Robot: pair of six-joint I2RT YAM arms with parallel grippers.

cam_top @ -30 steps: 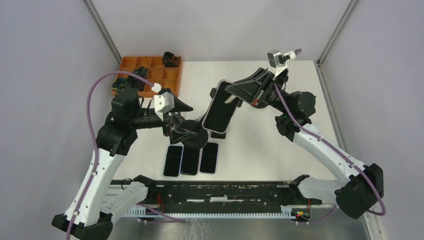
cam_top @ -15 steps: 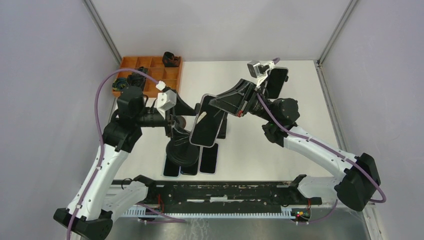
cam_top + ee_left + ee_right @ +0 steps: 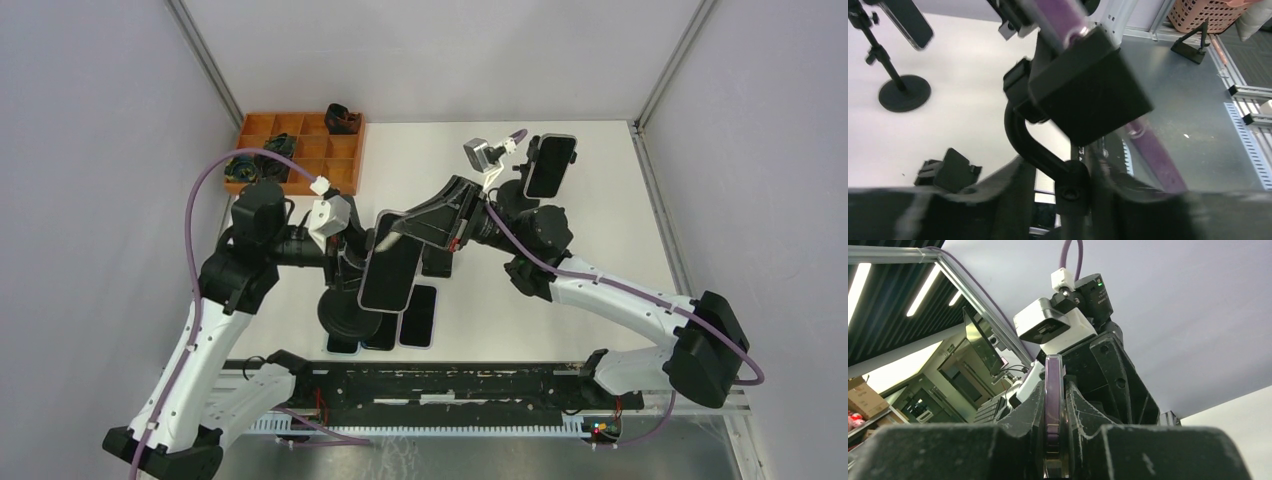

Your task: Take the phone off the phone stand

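Observation:
A black phone (image 3: pixel 388 268) with a purple edge (image 3: pixel 1053 405) hangs above the table's front middle, and my right gripper (image 3: pixel 398 228) (image 3: pixel 1054 390) is shut on its upper end. The black phone stand (image 3: pixel 345 315) is tipped, its round base turned up toward the top camera just left of the phone. Its clamp (image 3: pixel 1088 95) sits behind the phone; whether it still grips the phone is hidden. My left gripper (image 3: pixel 350 262) (image 3: pixel 1060 175) straddles the stand's curved neck (image 3: pixel 1030 142), half closed, with a gap still showing on one side.
Three phones (image 3: pixel 420 318) lie side by side near the front edge, partly under the stand base. A second stand holding a phone (image 3: pixel 550 165) (image 3: pixel 908 20) stands back right. A loose black holder (image 3: pixel 950 170) lies on the table. An orange compartment tray (image 3: pixel 335 150) sits back left.
My right arm carried the phone left and toward the front, and the stand tipped and came along. My left gripper followed the stand's neck and its fingers narrowed around it.

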